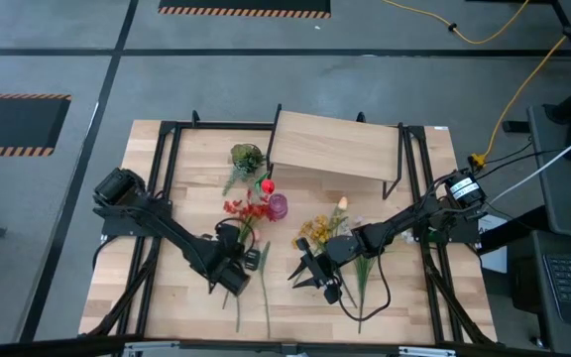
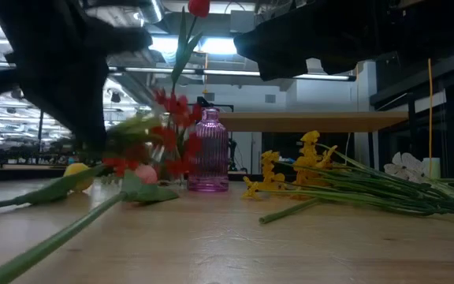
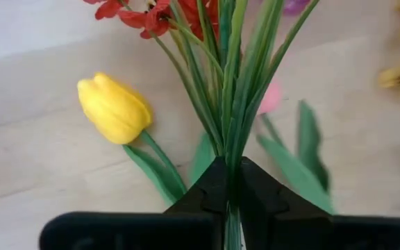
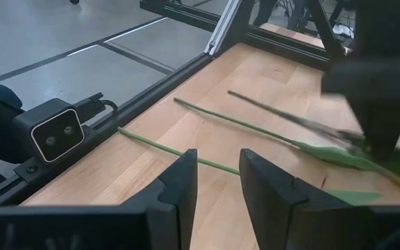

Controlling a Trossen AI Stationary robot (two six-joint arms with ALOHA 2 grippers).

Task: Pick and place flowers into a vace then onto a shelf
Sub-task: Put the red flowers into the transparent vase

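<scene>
The left hand was clamped on a bunch of green stems topped with red blossoms, evidently gripping low so the heads could be steered toward the pink vase just beside them. A yellow tulip lay loose nearby. The vase was still empty. To the right, the right hand hovered narrowly parted and empty over the surface, near yellow and white flowers awaiting pickup. The shelf stood empty behind. Beyond the surface lay grey floor and a yellow cable.
</scene>
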